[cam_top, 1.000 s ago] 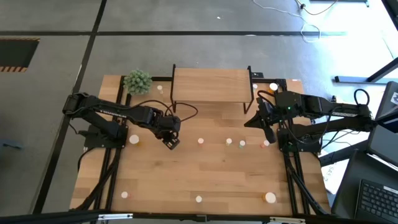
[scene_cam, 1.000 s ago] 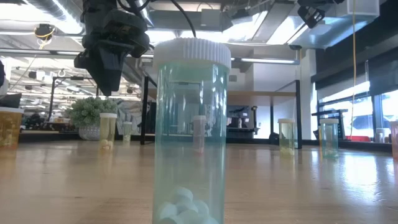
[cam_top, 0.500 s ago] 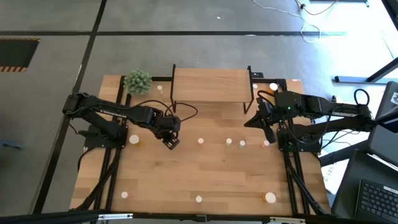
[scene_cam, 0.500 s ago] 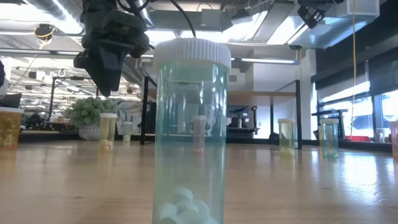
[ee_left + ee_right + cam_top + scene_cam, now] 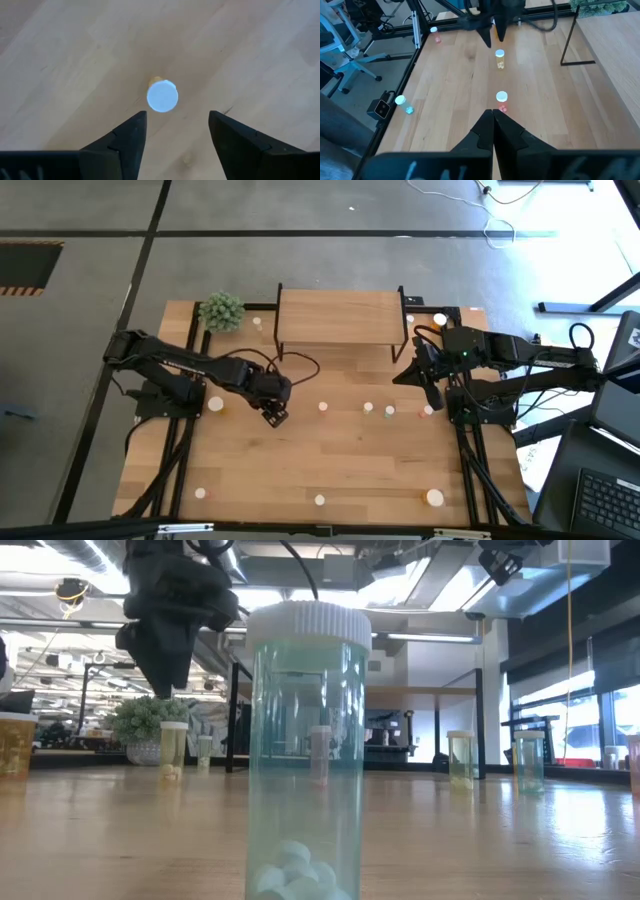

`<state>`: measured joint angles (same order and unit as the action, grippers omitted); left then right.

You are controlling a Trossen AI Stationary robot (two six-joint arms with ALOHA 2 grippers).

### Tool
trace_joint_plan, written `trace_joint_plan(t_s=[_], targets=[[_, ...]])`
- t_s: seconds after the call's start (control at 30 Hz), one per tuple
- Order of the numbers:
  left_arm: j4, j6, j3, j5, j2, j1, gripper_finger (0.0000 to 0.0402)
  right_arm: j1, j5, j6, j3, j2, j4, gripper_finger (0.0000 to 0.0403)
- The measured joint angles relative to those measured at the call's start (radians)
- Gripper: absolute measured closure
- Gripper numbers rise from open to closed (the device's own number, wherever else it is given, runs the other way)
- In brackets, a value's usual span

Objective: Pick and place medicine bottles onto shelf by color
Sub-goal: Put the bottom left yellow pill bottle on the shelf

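Fingers of the left gripper [image 5: 175, 132] spread wide above a yellowish bottle [image 5: 162, 96].

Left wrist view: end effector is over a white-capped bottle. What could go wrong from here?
1. The left end effector is open above the yellowish bottle, but the cap sits off-centre toward one finger; descending straight could clip the cap and tip the bottle.
2. The bottle is slim and upright on the bare table, so a one-sided touch would likely send it rolling.

small white-capped medicine bottles [image 5: 368, 408] upright, scattered across the tabletop; light-wood shelf [image 5: 338, 317] at the far edge
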<state>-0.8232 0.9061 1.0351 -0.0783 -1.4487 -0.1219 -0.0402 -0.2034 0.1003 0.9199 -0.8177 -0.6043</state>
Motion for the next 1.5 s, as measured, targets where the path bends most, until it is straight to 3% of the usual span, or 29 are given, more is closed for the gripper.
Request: trace_joint_plan(t_s=[0.7,1.5], targets=[[0.01,-0.151,-0.002,-0.007,-0.071,0.052,0.0191,0.0,0.001,-0.001,0.0,0.0,0.0,0.0397],[0.049,-0.203,-0.001,0.021,-0.143,0.052,0.0191,0.0,0.0,0.0,0.0,0.0,0.002,0.0397]])
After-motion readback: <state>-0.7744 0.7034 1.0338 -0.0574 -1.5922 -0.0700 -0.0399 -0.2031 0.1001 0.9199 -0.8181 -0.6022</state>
